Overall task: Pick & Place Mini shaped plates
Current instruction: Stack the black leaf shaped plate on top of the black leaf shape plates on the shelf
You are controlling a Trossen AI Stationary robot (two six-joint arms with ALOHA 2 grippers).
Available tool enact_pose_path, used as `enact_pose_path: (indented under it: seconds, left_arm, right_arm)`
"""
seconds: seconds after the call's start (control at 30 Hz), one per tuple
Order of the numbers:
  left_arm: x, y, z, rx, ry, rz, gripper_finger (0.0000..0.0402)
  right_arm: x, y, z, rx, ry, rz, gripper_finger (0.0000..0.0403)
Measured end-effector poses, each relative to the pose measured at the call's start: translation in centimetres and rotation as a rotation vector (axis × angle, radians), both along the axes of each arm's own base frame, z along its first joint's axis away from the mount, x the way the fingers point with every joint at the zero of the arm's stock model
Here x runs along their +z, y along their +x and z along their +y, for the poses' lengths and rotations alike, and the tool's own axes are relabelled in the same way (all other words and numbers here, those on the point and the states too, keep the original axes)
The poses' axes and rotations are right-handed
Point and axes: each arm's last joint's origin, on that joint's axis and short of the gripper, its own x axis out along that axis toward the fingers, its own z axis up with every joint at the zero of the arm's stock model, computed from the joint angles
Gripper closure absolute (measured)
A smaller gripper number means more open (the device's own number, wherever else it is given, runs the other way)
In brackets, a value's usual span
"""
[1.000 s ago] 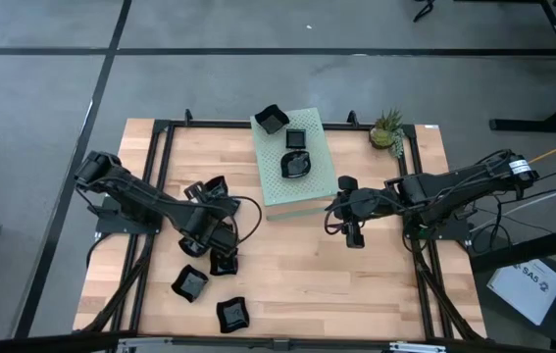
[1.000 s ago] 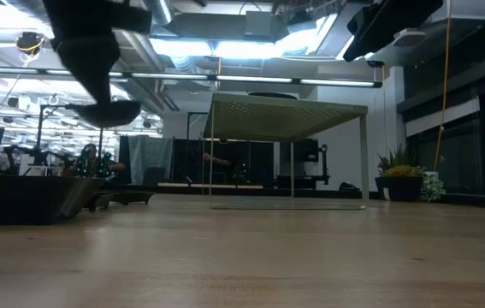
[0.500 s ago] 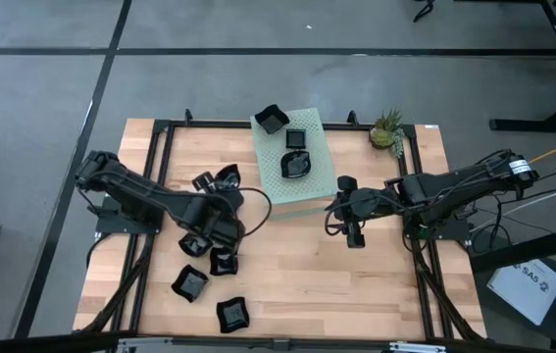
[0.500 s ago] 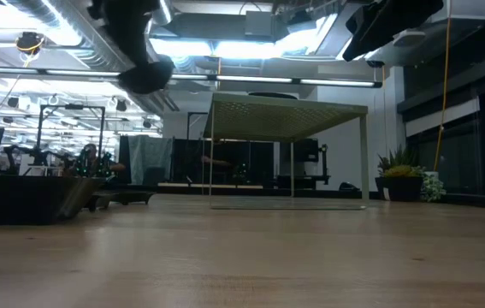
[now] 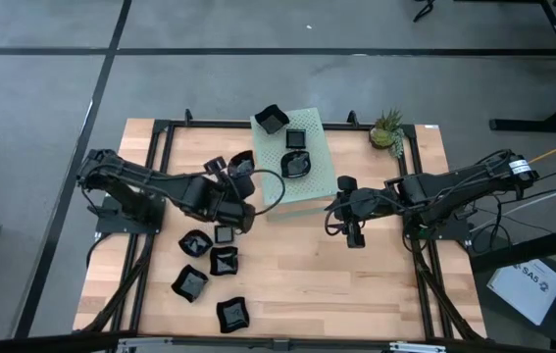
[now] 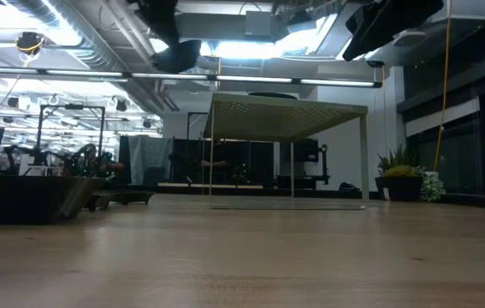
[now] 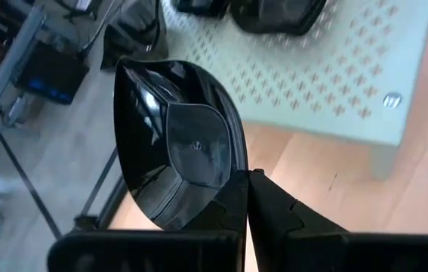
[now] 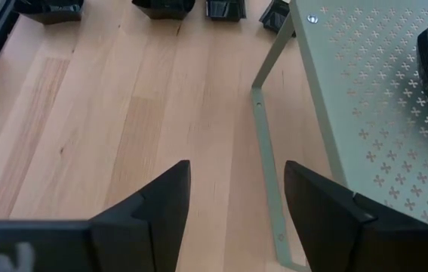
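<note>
Mini shaped plate is being held clamped by left gripper beside green perforated box; right gripper is being kept open, empty.

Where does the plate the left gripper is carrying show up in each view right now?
High view: the carried plate is left of centre, beside the pale green perforated box.
Low view: dark shape at top, left of centre.
Left wrist view: centre, pinched by the left gripper.
Right wrist view: not in it.
Shared landmark: the box.
</note>
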Motion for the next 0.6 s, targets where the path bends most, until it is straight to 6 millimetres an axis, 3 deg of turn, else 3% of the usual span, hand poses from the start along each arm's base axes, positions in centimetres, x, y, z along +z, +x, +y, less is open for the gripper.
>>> enact_pose_path:
  seconds: [0.6]
  left_arm:
    - [2.1,3.8,2.8,-0.198,0.071,-0.132,0.0400]
  right_arm:
    - [0.0,0.0,0.0,-0.009,0.009,0.000,0.0191]
